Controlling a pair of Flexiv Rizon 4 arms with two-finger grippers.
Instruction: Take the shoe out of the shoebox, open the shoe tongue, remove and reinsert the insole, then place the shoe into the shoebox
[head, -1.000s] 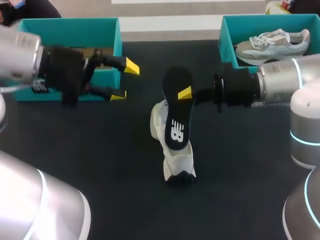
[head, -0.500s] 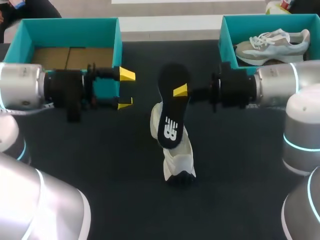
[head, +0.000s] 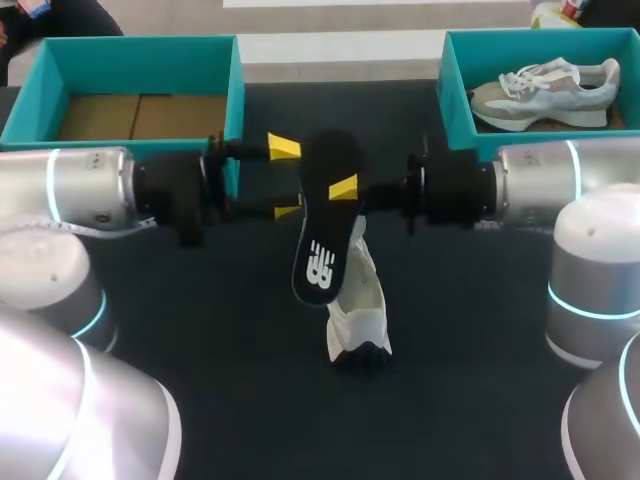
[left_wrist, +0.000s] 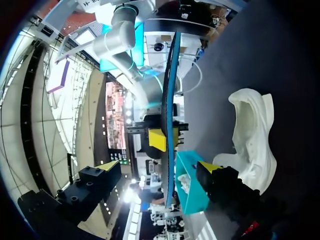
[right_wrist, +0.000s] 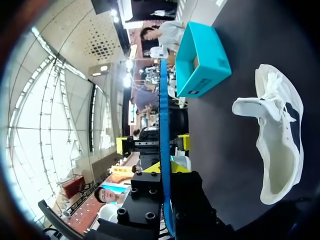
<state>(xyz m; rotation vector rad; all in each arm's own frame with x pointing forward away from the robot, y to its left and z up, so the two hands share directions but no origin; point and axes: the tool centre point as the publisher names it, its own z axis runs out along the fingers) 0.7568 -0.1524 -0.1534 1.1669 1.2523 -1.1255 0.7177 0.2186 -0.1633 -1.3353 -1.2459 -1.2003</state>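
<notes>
From above, the thin black foam insole hung tilted over the white mesh sneaker on the dark tabletop, pinched by the right tool. The left tool gaped wide, holding nothing, above the sneaker. In the left wrist view, its spread fingers flanked the insole's edge, the sneaker beside them. In the right wrist view, the fingers clamped the insole edge-on, the sneaker lying beside it.

I brought my left hand across from well left of the white shoe to just beside the insole. My right hand shifted the gripped insole leftward above the shoe, tilting it.
</notes>
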